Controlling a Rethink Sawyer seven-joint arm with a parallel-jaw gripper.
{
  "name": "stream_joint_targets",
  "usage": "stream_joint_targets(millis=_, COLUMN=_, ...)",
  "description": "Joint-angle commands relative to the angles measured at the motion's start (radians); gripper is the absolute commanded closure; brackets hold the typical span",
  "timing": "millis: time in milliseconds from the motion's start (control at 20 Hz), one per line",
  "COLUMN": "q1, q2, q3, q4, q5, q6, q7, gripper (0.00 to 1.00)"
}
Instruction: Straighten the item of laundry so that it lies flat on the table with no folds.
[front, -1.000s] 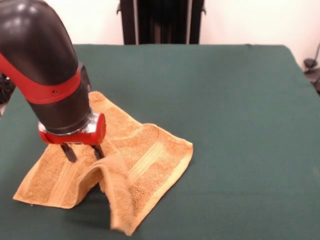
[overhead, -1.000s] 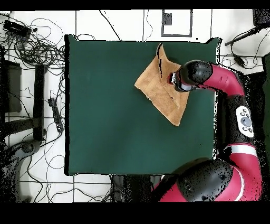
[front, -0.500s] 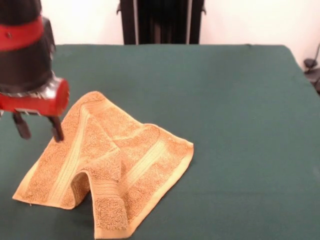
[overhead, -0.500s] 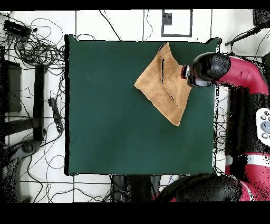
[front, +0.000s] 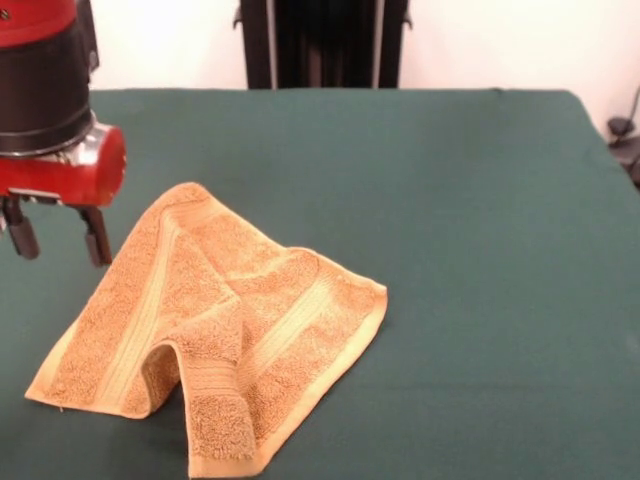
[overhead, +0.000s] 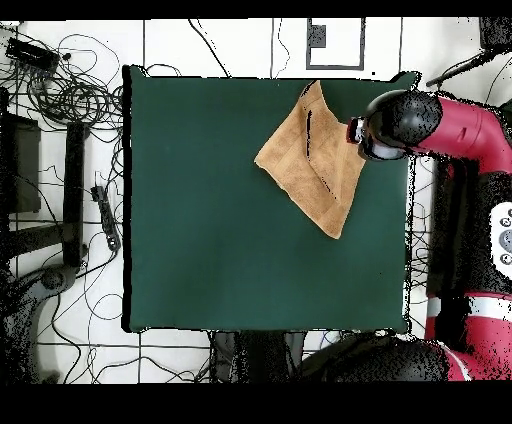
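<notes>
The golden-orange towel (front: 225, 320) lies crumpled on the green table (front: 460, 210), at the front left in the front view. One corner is doubled over on top, and a fold arches up in a small hump near the front edge. My gripper (front: 58, 240) hangs open and empty to the left of the towel, above the cloth's left edge, touching nothing. From overhead the towel (overhead: 310, 160) sits near the table's (overhead: 210, 210) top right corner. There the gripper (overhead: 356, 132) sits beside the towel's right edge, mostly hidden under the arm's wrist.
A black stand (front: 320, 42) rises behind the table's far edge. A dark object (front: 625, 140) sits off the table at the right. Overhead, tangled cables (overhead: 60, 90) lie on the floor to the left, and the arm (overhead: 450, 130) overhangs the table's right edge.
The gripper has left the towel, rising and shifting toward the front view's left edge. The fold it stood over has dropped and settled into a lower hump.
</notes>
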Motion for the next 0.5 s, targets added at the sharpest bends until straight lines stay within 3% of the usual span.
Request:
stream_joint_targets(millis=50, q1=0.068, q2=0.083, q3=0.008, q4=0.041, q5=-0.02, q6=-0.023, q7=-0.011, gripper=0.0)
stream_joint_targets(millis=500, q1=0.031, q2=0.267, q3=0.056, q4=-0.149, q5=-0.065, q6=-0.067, q7=-0.174, gripper=0.0)
